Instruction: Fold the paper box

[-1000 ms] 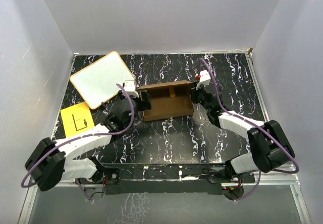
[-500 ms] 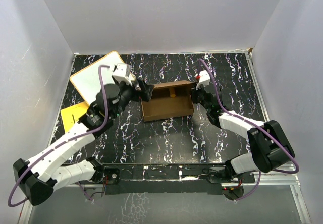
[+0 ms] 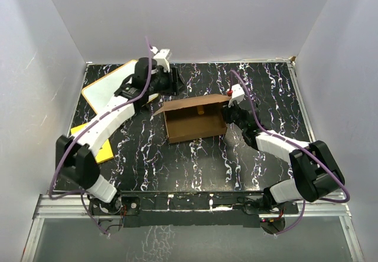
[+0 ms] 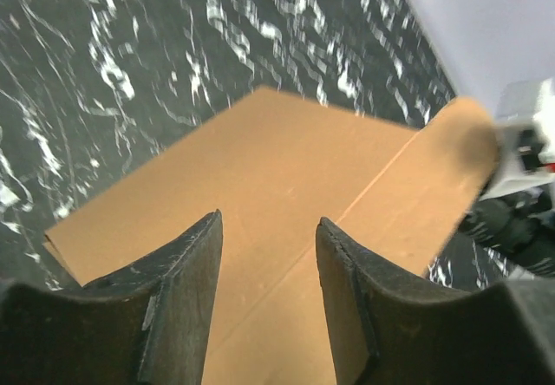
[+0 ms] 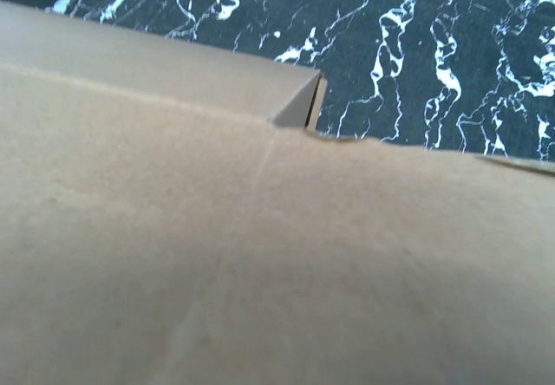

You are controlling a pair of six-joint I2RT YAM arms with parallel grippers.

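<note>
Left gripper [image 4: 267,220] of mine hangs with jaws apart and empty above the far-left flap of the paper box [image 3: 195,120] — a shallow tray in the middle of the table [image 3: 260,85]. At its right end sits my right gripper [image 3: 227,115]; whether it pinches the wall, I cannot tell. I judge the cardboard light but stiff, so flap edges give the best hold.

No text, label, brand, number or sign could be read in any of the views. The paper box [image 3: 195,123] showed only plain brown cardboard, both from above and in the two wrist views. The yellow sheet [image 3: 105,151], to the left of the box, was too small and too much covered by the arm for any mark on it to be made out.
</note>
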